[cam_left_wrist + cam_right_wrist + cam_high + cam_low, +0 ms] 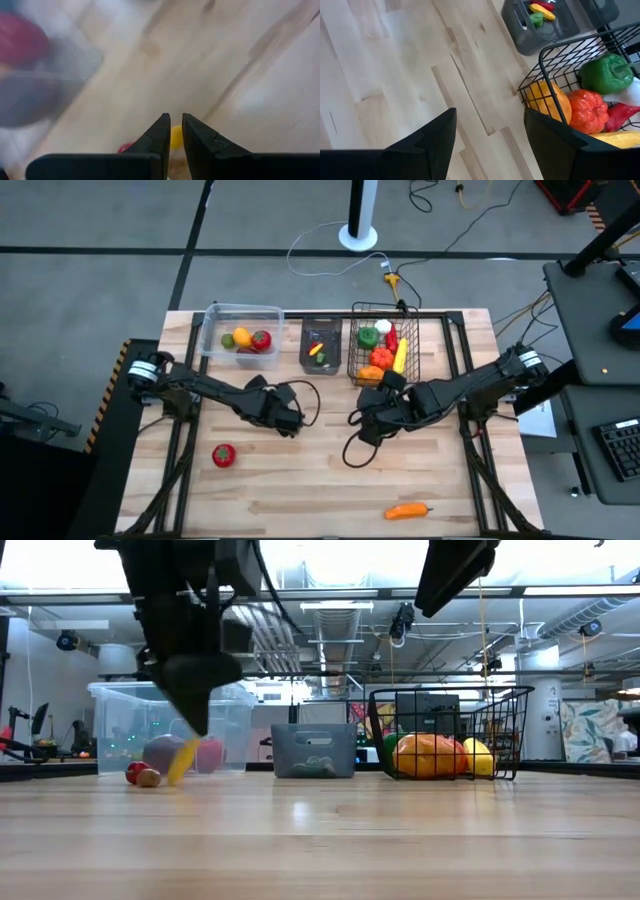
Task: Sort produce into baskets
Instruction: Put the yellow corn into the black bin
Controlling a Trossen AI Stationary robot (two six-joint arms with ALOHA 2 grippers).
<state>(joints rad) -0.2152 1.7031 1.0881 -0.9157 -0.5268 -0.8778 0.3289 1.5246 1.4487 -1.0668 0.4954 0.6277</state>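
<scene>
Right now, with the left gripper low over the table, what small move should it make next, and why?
Probably lift a little. The left gripper pinches a yellow piece whose low end hangs near the wooden table; it likely needs height before travelling onward.

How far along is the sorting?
Mostly done: the wire basket, clear tub and dark bin all hold produce. The left gripper hangs over the table with a small yellow piece at its fingertips. A red fruit and an orange carrot remain on the table.
</scene>
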